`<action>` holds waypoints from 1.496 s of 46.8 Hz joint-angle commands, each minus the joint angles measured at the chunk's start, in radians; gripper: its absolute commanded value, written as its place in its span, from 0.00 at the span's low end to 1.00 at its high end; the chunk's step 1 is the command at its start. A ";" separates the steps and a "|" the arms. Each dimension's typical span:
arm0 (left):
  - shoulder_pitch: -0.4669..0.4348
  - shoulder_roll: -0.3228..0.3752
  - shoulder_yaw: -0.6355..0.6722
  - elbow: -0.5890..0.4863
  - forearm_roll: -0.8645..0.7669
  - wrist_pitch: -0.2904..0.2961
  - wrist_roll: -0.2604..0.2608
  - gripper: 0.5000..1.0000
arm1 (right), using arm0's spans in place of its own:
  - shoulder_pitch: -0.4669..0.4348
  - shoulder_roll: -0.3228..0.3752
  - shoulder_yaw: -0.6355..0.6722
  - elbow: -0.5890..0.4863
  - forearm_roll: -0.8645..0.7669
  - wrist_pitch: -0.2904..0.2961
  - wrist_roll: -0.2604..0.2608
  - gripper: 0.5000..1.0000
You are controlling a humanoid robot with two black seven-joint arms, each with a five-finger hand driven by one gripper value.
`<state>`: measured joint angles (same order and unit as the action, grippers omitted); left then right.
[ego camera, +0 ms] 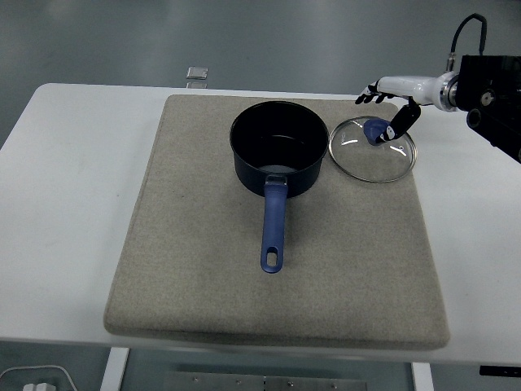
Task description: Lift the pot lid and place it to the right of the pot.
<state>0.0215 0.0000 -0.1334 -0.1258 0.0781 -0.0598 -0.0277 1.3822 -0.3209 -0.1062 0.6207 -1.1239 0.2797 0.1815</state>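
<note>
The round glass lid with a blue knob [372, 150] lies flat on the grey felt mat [342, 269], just right of the dark blue saucepan [279, 148]; the right hand [389, 104], fingers spread and empty, should withdraw straight up, clear of the knob

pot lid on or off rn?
Off. The glass lid lies flat on the mat, right of the uncovered pot; right hand open above it.

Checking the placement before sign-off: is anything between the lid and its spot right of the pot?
Nothing visible. The glass lid already lies flat on the mat just right of the pot, with the right hand open above its knob.
</note>
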 commanded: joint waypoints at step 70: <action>0.000 0.000 0.000 0.000 0.000 0.000 0.000 1.00 | -0.134 0.060 0.102 -0.058 1.400 0.108 0.013 0.79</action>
<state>0.0215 0.0000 -0.1334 -0.1258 0.0779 -0.0599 -0.0275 1.2579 -0.2680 -0.0043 0.5732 0.2299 0.3835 0.1962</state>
